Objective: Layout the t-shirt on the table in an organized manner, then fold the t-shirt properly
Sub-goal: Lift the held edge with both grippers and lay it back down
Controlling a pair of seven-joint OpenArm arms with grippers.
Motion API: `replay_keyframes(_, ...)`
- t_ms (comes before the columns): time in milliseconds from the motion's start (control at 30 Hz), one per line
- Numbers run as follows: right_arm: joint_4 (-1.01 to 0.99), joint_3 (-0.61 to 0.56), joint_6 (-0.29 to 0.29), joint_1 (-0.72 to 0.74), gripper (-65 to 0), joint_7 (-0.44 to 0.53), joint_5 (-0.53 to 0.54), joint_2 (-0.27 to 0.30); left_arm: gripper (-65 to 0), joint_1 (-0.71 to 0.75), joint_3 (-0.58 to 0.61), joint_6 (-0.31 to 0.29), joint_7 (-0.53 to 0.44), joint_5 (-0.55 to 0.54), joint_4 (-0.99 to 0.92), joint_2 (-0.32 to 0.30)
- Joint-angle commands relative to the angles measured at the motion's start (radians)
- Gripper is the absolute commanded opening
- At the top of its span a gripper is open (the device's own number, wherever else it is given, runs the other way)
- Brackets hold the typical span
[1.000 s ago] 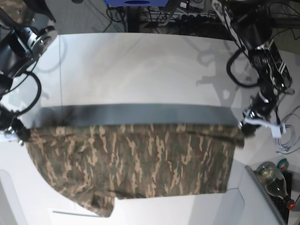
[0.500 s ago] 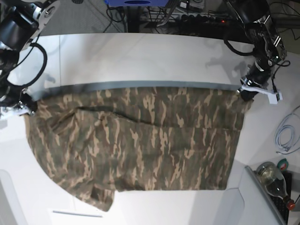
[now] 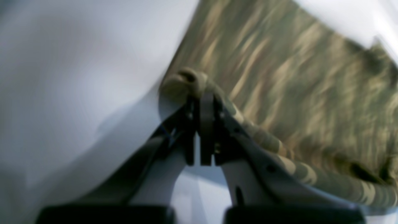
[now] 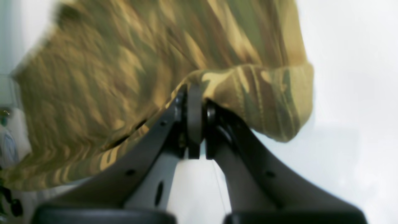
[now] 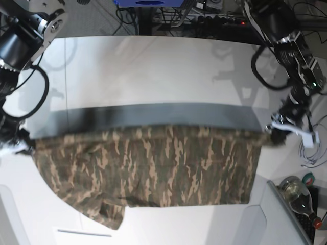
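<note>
Top edge of the shirt has dropped back toward the near side since half a second ago, so they're flapping it flat; laying out isn't finished. On the base view's left, the right gripper is pinched tight on one corner; the left gripper clamps the other. Count: one shirt stretched between two grippers, over one table.

The camouflage t-shirt hangs stretched (upper edge lifted) over the white table.
</note>
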Motion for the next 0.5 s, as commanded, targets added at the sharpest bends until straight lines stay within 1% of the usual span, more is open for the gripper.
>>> replay_keyframes(0,0.016,0.005,-0.002,-0.002,-64.8,-0.019,-0.007,0.017,-65.0,0.004,-0.008,0.008,-0.011,0.000,0.021,-0.016)
replay_keyframes(67,-0.005,0.005,-0.006,-0.034,-64.8,-0.028,-0.008,0.011,-65.0,0.009,-0.008,0.008,-0.012,0.002,-0.004,-0.016)
replay_keyframes(133,-0.033,0.005,-0.002,-0.072,-64.8,0.002,-0.008,0.008,-65.0,0.039,-0.008,0.008,-0.018,0.002,-0.064,-0.018)
replay_keyframes(200,-0.054,0.005,-0.002,-0.117,-64.8,0.041,-0.008,0.006,-65.0,0.072,-0.008,0.008,-0.080,0.002,-0.116,-0.019)
replay_keyframes(300,-0.066,0.003,-0.001,-0.154,-64.8,0.073,-0.008,0.006,-65.0,0.121,0.001,0.008,-0.179,0.002,-0.179,-0.021)
replay_keyframes(467,-0.066,0.003,-0.001,-0.190,-64.8,0.076,-0.008,0.011,-65.0,0.138,0.001,0.005,-0.190,0.002,-0.231,-0.023)
